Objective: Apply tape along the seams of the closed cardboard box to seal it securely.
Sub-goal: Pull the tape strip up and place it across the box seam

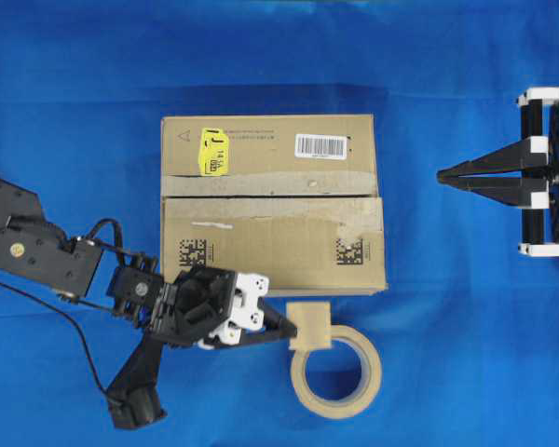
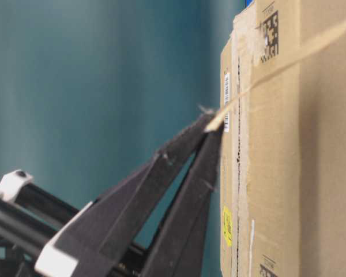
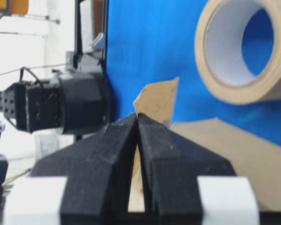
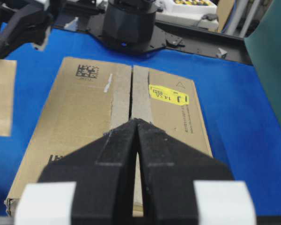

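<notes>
Glossy tan tape [image 1: 309,325] pinched in left pincer [image 1: 293,332] | right pincer [image 1: 441,175] clamped empty

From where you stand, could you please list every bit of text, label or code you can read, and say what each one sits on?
Yellow sticker on the box: large black characters, something like "J" and "14", too blurred to be sure.
White barcode label on the box: bars only, its digits too small to read.
Faint printed line beside the sticker: unreadable.
Two black data-matrix codes on the box: machine codes, no words.
Tape roll: no print.
</notes>
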`<action>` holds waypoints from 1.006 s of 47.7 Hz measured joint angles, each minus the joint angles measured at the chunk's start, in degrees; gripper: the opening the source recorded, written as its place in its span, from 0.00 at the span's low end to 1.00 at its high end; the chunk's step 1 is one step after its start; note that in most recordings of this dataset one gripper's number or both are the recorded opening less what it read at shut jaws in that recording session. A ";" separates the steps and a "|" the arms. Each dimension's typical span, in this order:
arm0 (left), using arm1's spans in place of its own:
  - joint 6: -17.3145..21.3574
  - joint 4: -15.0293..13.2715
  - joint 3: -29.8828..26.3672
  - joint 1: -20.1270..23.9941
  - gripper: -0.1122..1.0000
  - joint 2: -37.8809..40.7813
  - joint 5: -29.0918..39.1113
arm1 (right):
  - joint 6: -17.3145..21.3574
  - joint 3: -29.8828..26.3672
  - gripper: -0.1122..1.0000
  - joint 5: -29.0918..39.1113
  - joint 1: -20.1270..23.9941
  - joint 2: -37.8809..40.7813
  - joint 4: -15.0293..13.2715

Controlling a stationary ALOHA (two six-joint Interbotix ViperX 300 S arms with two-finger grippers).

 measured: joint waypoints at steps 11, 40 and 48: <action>1.41 0.00 0.00 4.57 0.12 -0.88 0.09 | 0.00 0.00 0.10 0.00 0.62 1.05 0.00; 6.68 0.26 3.60 16.44 0.12 -5.19 2.81 | 0.00 0.00 0.10 -0.26 0.88 3.96 0.00; 6.68 0.26 3.60 16.88 0.12 -5.19 5.54 | -0.09 0.09 0.10 -1.05 0.88 5.19 0.00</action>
